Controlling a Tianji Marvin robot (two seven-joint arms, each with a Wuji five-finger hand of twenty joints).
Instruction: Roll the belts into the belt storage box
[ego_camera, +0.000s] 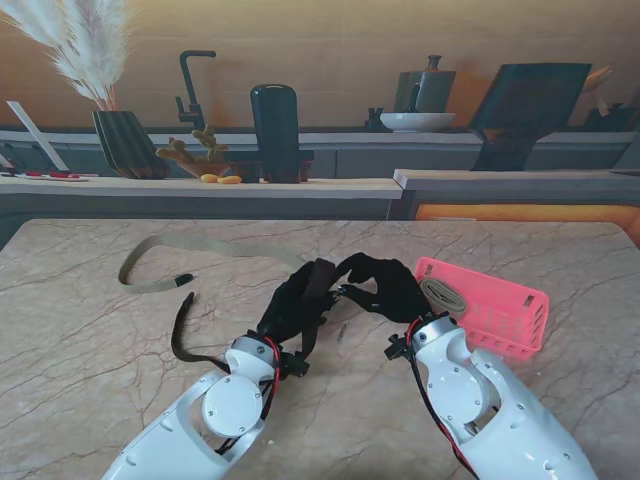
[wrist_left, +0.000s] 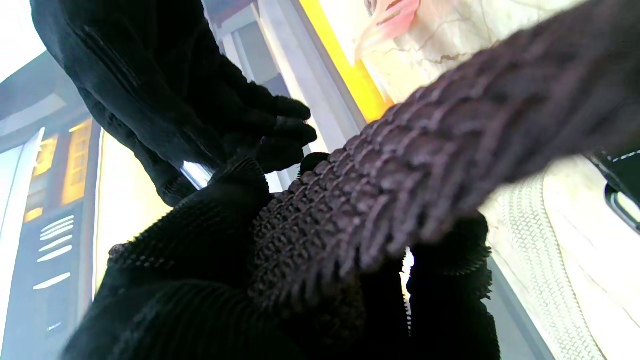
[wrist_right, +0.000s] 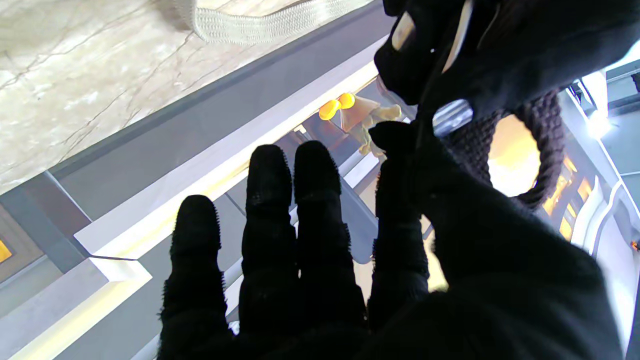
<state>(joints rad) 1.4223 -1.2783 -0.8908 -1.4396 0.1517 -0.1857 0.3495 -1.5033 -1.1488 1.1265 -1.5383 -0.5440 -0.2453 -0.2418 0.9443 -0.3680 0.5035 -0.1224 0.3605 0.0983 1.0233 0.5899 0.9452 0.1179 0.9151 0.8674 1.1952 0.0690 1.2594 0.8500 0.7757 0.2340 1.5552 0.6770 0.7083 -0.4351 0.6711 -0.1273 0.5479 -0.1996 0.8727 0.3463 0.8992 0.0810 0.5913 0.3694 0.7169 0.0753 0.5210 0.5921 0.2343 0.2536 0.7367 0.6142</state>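
Mid-table, two black-gloved hands meeting over a dark braided belt (ego_camera: 300, 300). Left hand (ego_camera: 292, 305) closed around that belt, fingers wrapped on the woven strap, as seen close up in the left wrist view (wrist_left: 400, 165). Belt's long axis running from the far right, where both hands meet, back toward the near left: free tail looping out past the left wrist, curving along the marble to a tip (ego_camera: 187, 300) pointing away from me. Right hand (ego_camera: 385, 285) just right of the left one, touching it at the fingertips; in the right wrist view four fingers (wrist_right: 270, 200) straight and side by side with narrow gaps, thumb pressed up against the left hand's glove and a curl of braid (wrist_right: 542, 150) with a metal piece (wrist_right: 452, 110) beside it. Cannot tell whether the right hand truly pinches the belt or merely touches it. Farther left, reaching to just behind the left hand, a tan belt (ego_camera: 200, 250) lying flat in a long open bend, long axis roughly left to right, dark tip (ego_camera: 184, 279) facing right. Right of the hands, a pink storage box (ego_camera: 495, 310) on the marble table (ego_camera: 90, 350), a coiled tan belt (ego_camera: 443, 296) already inside at its left end.
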